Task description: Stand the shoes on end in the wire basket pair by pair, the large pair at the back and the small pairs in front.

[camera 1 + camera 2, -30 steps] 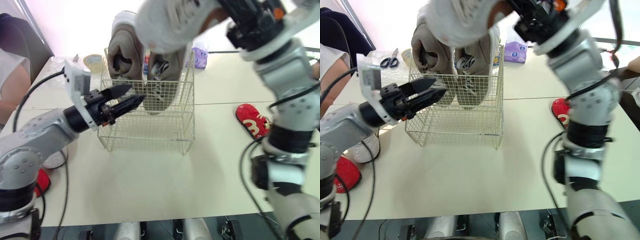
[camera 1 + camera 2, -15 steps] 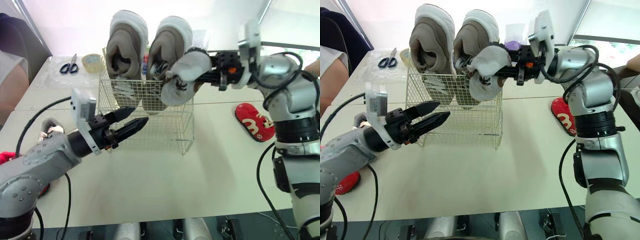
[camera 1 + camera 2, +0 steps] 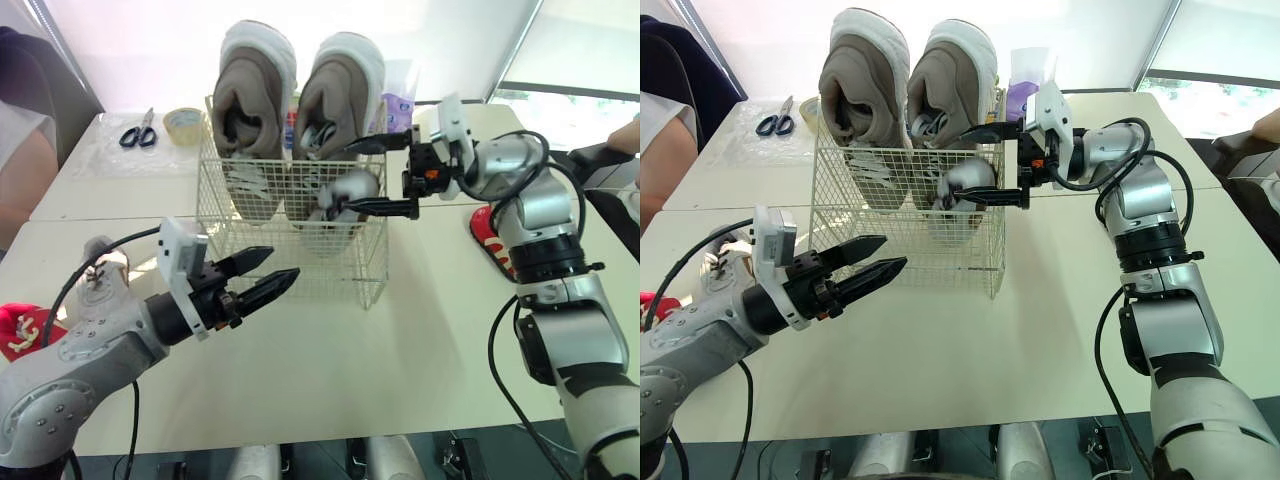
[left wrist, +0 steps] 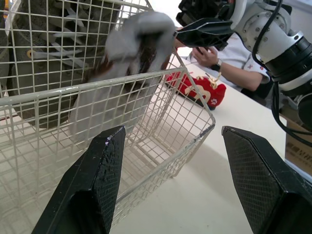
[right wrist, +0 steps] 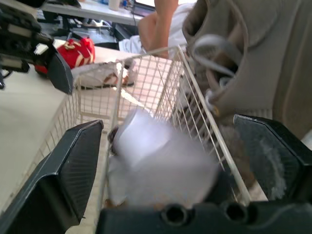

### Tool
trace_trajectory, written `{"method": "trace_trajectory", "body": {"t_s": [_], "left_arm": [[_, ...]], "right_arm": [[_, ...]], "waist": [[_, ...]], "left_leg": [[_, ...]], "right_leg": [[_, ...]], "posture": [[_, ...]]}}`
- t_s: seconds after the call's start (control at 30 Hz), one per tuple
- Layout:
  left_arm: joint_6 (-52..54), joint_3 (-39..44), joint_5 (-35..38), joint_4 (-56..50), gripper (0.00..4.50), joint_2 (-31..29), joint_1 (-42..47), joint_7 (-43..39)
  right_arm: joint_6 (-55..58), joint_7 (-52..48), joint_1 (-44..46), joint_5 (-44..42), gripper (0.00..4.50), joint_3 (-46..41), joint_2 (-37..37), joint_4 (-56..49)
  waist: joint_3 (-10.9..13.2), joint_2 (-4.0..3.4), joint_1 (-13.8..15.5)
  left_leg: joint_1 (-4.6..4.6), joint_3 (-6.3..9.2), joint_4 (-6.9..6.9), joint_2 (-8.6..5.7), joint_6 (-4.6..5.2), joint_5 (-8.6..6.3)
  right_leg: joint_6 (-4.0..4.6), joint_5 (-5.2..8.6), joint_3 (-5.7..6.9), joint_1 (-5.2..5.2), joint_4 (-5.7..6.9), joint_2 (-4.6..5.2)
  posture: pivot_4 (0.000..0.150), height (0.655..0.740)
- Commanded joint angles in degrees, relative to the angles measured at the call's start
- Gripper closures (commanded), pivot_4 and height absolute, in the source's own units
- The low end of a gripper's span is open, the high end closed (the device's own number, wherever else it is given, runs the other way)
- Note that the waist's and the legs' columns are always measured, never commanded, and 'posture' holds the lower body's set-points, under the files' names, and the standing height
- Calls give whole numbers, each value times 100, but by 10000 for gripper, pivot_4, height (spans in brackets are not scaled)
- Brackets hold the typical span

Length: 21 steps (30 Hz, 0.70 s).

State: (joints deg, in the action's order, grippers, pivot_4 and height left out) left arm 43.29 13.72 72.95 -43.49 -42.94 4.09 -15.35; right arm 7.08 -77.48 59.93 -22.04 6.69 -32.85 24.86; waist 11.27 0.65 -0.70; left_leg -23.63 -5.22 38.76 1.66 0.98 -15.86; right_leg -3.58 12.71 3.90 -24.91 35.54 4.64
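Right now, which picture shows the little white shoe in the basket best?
The left wrist view: the little white shoe shows whole and close, through the wire basket. The eye views show it farther off, between the right gripper's open fingers. The right wrist view looks down on its top end.
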Motion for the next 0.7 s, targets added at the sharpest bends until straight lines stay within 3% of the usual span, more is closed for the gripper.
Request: {"method": "trace_trajectory", "body": {"t_s": [0.03, 0.37, 0.5, 0.53, 0.7], "left_arm": [[-108, 193, 9, -97, 12656, -81, -63, -75], [-59, 728, 454, 190, 12656, -432, -168, -285], [-238, 1511, 828, 884, 1294, -530, 228, 243], [-229, 1711, 787, 1020, 1294, -618, 275, 345], [538, 2416, -171, 2464, 1294, -1934, 495, 1018]], "right_arm": [[16, 50, 146, 30, 649, -281, -187, -269], [2079, 407, -82, -1109, 649, -1119, -820, -1973], [2987, 491, -169, -1701, 0, -1474, -1243, -2500], [3140, 503, -191, -1788, 0, -1519, -1334, -2608], [4595, -75, -442, -2942, 0, -1365, -2084, -3797]], "waist": [[0, 0, 0], [0, -3, 5], [0, -3, 5], [0, -2, 3], [-1, -2, -14]], "left_leg": [[0, 0, 0, 0, 0, 0], [0, 4, -2, 1, -2, -2], [0, 10, -4, 1, -4, -3], [0, 12, -5, 1, -4, -3], [-3, 4, -41, -5, -11, 3]], "right_leg": [[0, 0, 0, 0, 0, 1], [4, 1, -1, -2, 0, 11], [9, 1, 0, -5, 0, 18], [11, 0, 1, -6, 0, 19], [15, -1, -2, -30, -4, 24]], "posture": [[1500, 7400], [1500, 7400], [1500, 7400], [1500, 7400], [1500, 7400]]}}
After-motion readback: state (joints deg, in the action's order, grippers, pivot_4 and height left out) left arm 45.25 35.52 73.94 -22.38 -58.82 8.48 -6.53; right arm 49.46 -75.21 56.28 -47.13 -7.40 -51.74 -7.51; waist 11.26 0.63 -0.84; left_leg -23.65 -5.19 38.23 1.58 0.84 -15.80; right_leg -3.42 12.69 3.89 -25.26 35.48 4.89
